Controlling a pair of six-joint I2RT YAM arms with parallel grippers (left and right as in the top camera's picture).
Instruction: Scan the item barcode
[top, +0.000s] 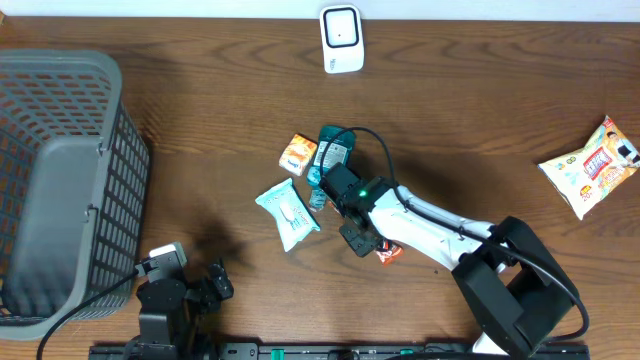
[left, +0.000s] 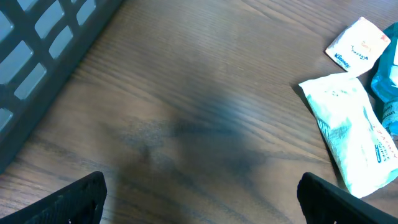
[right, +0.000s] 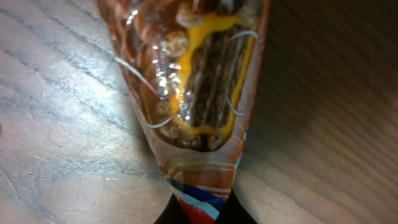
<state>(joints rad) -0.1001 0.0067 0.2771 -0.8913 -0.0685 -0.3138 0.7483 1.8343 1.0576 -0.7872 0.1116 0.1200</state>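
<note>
Overhead faces straight down; right wrist camera presses close on snack wrapper.

dark wood-grain table, pale strip along its far edge.

Bystanders on the wooden table, placed from the grey mesh basket

The grey mesh basket sits at the left edge of the dark wood table. To the basket's right, well apart from it, a white tissue pack lies flat. Just past that pack, farther from the basket, lie a small orange-and-white packet and, beside it, a teal item. Farthest from the basket, near the opposite edge, lies a yellow-and-white snack bag.
</note>
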